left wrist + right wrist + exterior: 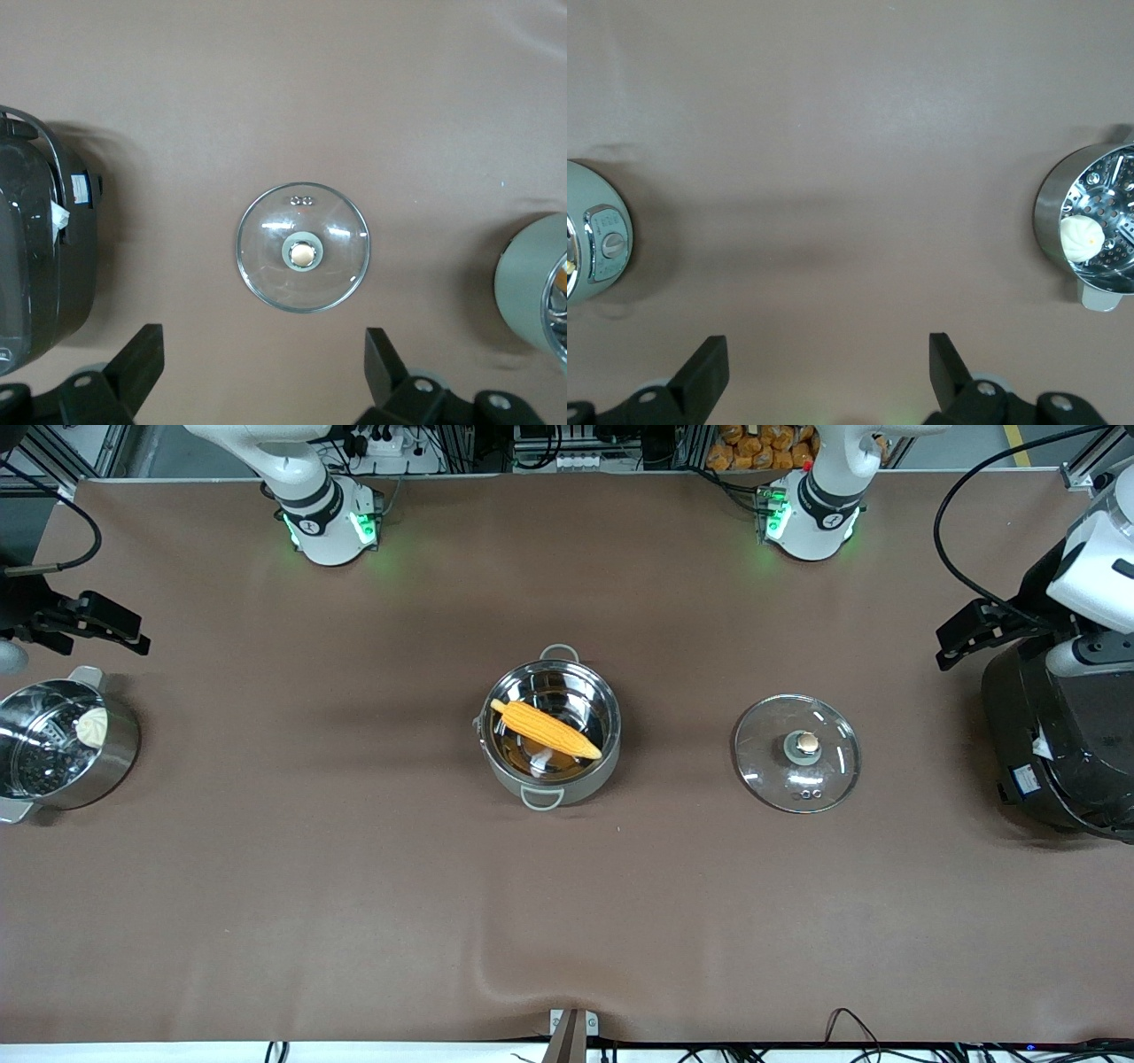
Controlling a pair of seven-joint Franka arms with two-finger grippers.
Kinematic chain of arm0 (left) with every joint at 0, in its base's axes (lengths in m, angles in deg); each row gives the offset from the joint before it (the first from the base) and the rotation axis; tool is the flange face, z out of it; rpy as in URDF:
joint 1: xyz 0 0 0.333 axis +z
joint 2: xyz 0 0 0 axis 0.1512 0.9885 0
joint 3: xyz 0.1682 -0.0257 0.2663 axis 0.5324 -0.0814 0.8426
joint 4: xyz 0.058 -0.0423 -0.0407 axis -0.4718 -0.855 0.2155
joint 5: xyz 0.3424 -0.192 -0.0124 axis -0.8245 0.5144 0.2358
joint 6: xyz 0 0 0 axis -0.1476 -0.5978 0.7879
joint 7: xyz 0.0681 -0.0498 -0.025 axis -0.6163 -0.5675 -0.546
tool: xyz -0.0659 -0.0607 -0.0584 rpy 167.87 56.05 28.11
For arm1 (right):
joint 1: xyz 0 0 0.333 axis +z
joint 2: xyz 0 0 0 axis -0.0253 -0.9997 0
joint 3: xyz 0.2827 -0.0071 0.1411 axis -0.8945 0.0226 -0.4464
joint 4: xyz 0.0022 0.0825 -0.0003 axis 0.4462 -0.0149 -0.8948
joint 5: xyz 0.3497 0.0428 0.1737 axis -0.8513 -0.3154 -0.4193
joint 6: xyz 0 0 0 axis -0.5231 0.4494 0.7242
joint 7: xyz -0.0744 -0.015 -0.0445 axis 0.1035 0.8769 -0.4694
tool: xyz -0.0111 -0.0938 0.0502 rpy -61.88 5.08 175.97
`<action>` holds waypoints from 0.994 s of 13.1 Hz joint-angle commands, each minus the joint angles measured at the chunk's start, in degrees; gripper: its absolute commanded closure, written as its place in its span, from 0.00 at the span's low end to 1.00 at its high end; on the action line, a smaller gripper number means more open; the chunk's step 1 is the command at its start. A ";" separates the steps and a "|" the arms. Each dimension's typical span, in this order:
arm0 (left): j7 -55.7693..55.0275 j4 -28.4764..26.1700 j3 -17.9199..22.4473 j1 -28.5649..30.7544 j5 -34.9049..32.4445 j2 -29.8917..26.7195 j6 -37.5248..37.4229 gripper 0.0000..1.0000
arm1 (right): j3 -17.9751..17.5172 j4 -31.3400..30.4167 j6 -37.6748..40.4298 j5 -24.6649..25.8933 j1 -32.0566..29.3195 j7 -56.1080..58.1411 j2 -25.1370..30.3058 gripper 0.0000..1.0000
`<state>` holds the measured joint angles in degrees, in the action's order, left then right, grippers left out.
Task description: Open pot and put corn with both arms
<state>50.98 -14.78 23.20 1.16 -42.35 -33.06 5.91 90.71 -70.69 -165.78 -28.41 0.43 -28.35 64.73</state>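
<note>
The steel pot (592, 781) stands uncovered mid-table, and the yellow-orange corn (545, 729) lies slantwise inside it. Its glass lid (797, 754), knob up, rests flat on the cloth beside the pot, toward the left arm's end. My left gripper (955, 646) hangs open and empty in the air next to the black rice cooker. In the left wrist view the lid (303, 248) lies below the open gripper (264, 354) and the pot's wall (527, 292) shows at the edge. My right gripper (133, 636) hangs open and empty in the air next to the steamer pot. In the right wrist view the open gripper (829, 363) has only cloth between its fingers.
A large black rice cooker (1054, 744) stands at the left arm's end of the table. A steel steamer pot (62, 744) with a white bun (91, 727) stands at the right arm's end. The brown cloth has a wrinkle (523, 979) near the front edge.
</note>
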 commanded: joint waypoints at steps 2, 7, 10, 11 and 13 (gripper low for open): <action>4.33 -1.35 -2.34 3.05 -0.33 -2.60 -1.85 0.00 | 1.10 -1.38 -0.08 -0.54 1.11 0.70 1.48 0.00; 5.21 -1.08 -1.81 3.14 -0.24 -2.07 -1.94 0.00 | 0.93 -2.96 -0.07 -0.71 1.11 -2.29 1.74 0.00; 4.52 -1.08 -1.81 3.14 -0.07 -1.72 -2.99 0.00 | 0.93 -2.88 0.19 -0.71 0.93 -2.29 2.01 0.00; 4.16 -1.08 -1.81 3.05 -0.24 -1.46 -3.43 0.00 | 0.93 -2.88 0.10 -0.72 0.85 -2.29 1.92 0.00; 4.16 -1.08 -1.72 3.14 -0.59 -1.11 -4.05 0.00 | 0.84 -2.96 -0.07 -0.72 1.20 -2.29 2.01 0.00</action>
<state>54.28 -15.71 21.91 3.52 -42.35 -34.11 2.99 91.03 -71.87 -165.64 -28.41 0.68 -29.61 64.79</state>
